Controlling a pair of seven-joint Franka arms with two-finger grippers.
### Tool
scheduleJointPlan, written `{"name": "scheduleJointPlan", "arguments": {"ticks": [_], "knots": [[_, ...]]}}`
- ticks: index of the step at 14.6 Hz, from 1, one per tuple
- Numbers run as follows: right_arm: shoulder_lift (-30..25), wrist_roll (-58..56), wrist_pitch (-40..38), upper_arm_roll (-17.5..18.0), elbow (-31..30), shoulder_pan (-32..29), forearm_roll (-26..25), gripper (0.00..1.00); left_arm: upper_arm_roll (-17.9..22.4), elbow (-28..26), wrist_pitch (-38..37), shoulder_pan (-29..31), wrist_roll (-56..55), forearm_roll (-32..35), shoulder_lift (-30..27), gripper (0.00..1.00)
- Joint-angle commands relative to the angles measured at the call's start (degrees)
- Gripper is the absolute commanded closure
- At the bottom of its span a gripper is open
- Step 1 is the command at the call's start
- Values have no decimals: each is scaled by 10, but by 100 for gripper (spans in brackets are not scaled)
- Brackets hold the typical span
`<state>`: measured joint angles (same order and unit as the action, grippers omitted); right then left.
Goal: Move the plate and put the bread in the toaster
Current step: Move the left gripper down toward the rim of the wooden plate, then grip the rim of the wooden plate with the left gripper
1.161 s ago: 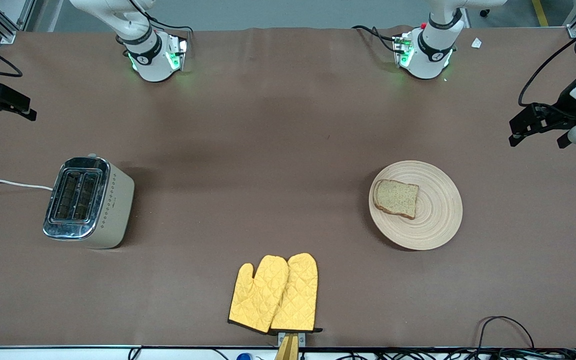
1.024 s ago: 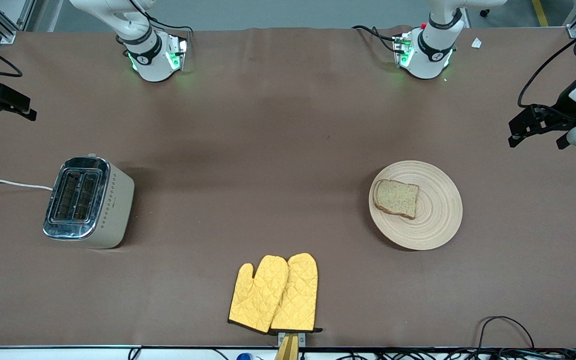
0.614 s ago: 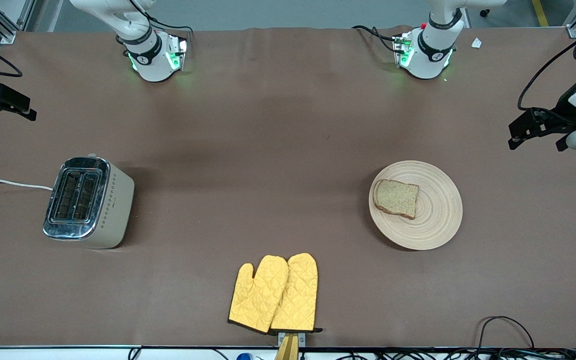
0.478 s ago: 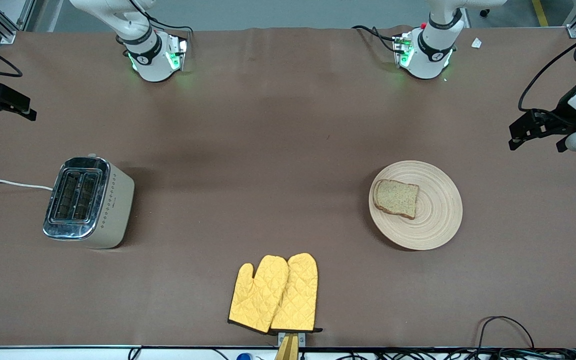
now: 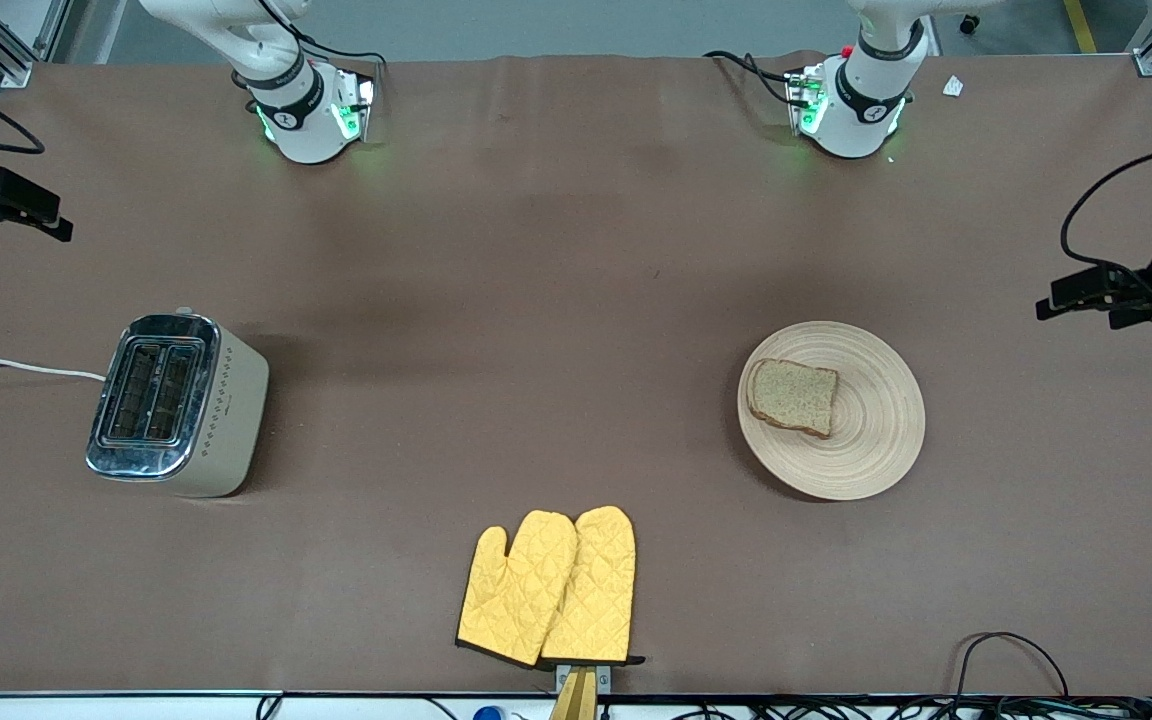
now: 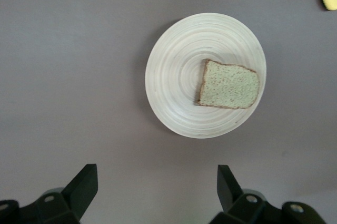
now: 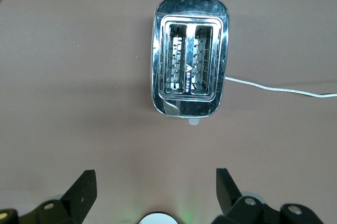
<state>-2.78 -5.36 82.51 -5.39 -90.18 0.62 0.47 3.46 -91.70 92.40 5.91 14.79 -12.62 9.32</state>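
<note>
The bread (image 5: 792, 397) lies flat on the wooden plate (image 5: 876, 420), on its half toward the right arm's end. My left gripper (image 5: 1086, 303) hangs open and empty high over the table's left-arm end, beside the plate and apart from it. In the left wrist view, plate (image 6: 174, 76) and bread (image 6: 229, 85) lie ahead of the open gripper (image 6: 157, 181). The toaster (image 5: 176, 405) stands toward the right arm's end, both slots empty. My right gripper (image 5: 14, 225) waits open and empty, high over that end. In the right wrist view the toaster (image 7: 191, 76) lies ahead of the open gripper (image 7: 155, 182).
A pair of yellow oven mitts (image 5: 551, 588) lies near the table's front edge, between toaster and plate. The toaster's white cord (image 5: 16, 367) runs off the right arm's end of the table. Cables (image 5: 1011, 650) lie at the front edge near the left arm's end.
My left gripper has shifted lower in the front view and closer to the table's left-arm end edge. Plate, bread, toaster and the right gripper have not moved.
</note>
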Motion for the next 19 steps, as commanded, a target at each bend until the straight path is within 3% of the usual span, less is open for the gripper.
{"name": "scheduleJointPlan", "arguments": {"ticks": [1, 3, 7, 12, 19], "knots": [[1, -4, -4, 6, 4, -12, 10, 0, -3, 14, -10, 24, 30, -61, 55, 0], [0, -4, -4, 6, 3, -12, 10, 0, -3, 13, -10, 45, 83, -130, 100, 0], [1, -4, -4, 6, 4, -11, 10, 0, -5, 16, -7, 73, 144, -205, 206, 0], [1, -4, -4, 6, 4, -11, 10, 0, -6, 31, 15, 89, 218, -243, 298, 0], [1, -4, -4, 6, 3, -11, 11, 0, -7, 42, 57, 88, 279, -280, 362, 0]]}}
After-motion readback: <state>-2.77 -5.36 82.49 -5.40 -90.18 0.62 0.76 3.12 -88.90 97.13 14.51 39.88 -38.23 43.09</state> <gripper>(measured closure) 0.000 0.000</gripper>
